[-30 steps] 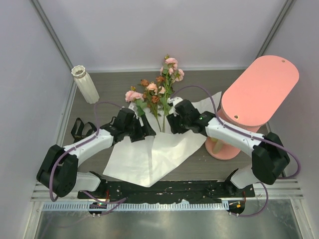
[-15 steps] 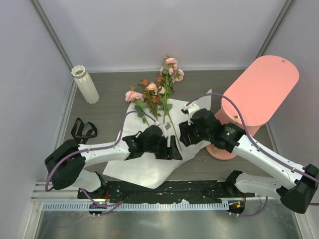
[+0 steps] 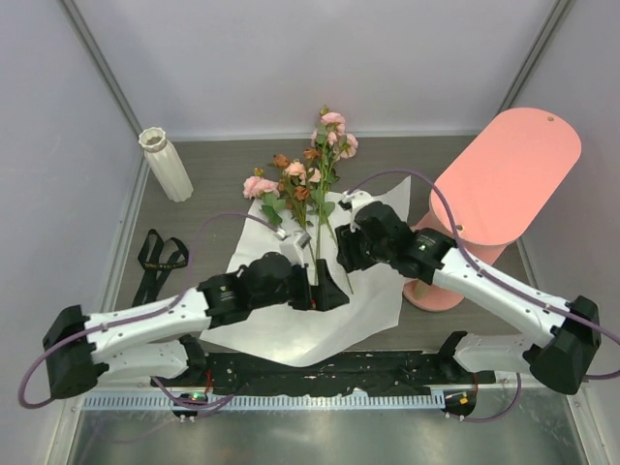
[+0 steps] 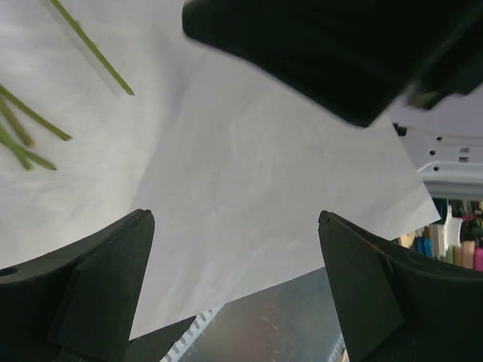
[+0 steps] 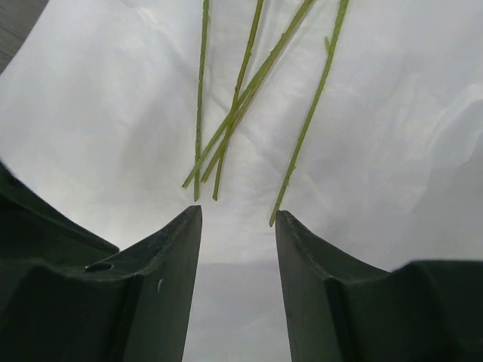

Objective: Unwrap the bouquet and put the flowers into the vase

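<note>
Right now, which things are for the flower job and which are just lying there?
For the job: flowers, white paper wrap under them, white vase.
Just lying about: black ribbon, pink stand.

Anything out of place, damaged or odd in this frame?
Nothing damaged. The black ribbon lies alone on the table, left of the opened white paper. The flowers lie loose across that paper, and the vase stands upright, holding none.

Left gripper (image 3: pixel 327 291) swung from left of stems (image 5: pixel 240 105) to their cut ends — jaws wider; white paper (image 3: pixel 281 334) shifted beneath
</note>
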Controlling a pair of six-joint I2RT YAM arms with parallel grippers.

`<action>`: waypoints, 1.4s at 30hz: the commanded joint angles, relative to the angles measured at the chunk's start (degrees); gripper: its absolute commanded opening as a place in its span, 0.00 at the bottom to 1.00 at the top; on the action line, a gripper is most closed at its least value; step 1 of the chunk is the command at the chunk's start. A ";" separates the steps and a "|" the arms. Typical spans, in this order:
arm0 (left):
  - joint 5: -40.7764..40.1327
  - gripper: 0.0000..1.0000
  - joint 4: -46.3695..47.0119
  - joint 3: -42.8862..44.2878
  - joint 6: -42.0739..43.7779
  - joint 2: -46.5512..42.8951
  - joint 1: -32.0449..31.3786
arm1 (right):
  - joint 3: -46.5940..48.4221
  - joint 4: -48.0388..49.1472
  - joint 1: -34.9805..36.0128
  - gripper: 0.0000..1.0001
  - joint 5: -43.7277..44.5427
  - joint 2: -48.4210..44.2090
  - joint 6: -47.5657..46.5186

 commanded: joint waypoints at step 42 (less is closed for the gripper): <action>-25.21 0.26 -34.44 40.34 -1.29 47.29 29.21 | -18.65 6.19 12.98 0.06 4.37 -14.82 12.03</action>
